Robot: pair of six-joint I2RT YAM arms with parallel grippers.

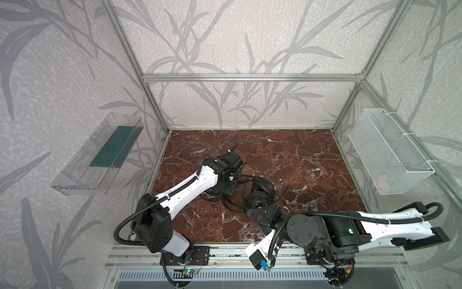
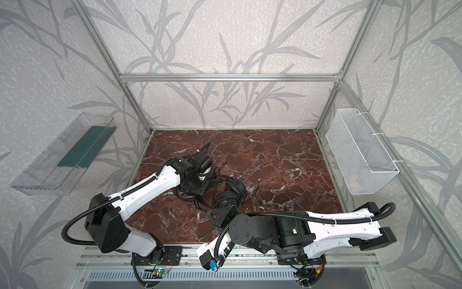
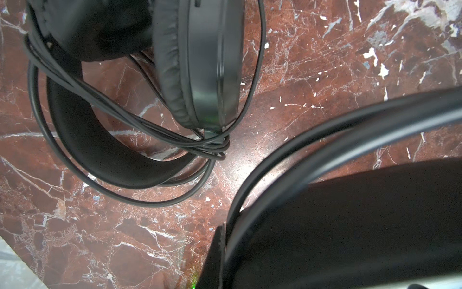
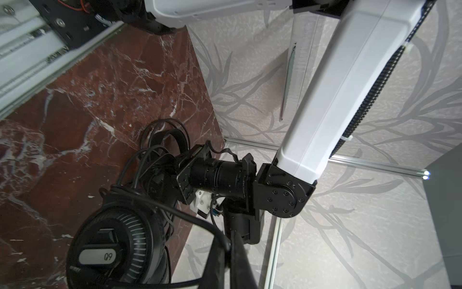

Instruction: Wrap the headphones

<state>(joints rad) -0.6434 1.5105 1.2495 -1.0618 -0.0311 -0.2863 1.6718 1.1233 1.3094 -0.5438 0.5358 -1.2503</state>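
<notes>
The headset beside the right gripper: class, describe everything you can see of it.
The headset is black with two round padded earcups and a padded headband. One ribbed cup bears a grey plate marked Q9. It lies on the marble tabletop, its cable looped around it; the right gripper is shut on a strand.

Two sets of headphones lay on the one red marble table. One set was by the right arm and the second set was under the left arm, and two round padded earcups could be counted on each. Those two white-and-black arms were the only ones, with two corrugated black hoses and two wrist cameras, one of each per arm. On the walls hung one clear plastic tray holding one dark green strip, and one white wire basket
</notes>
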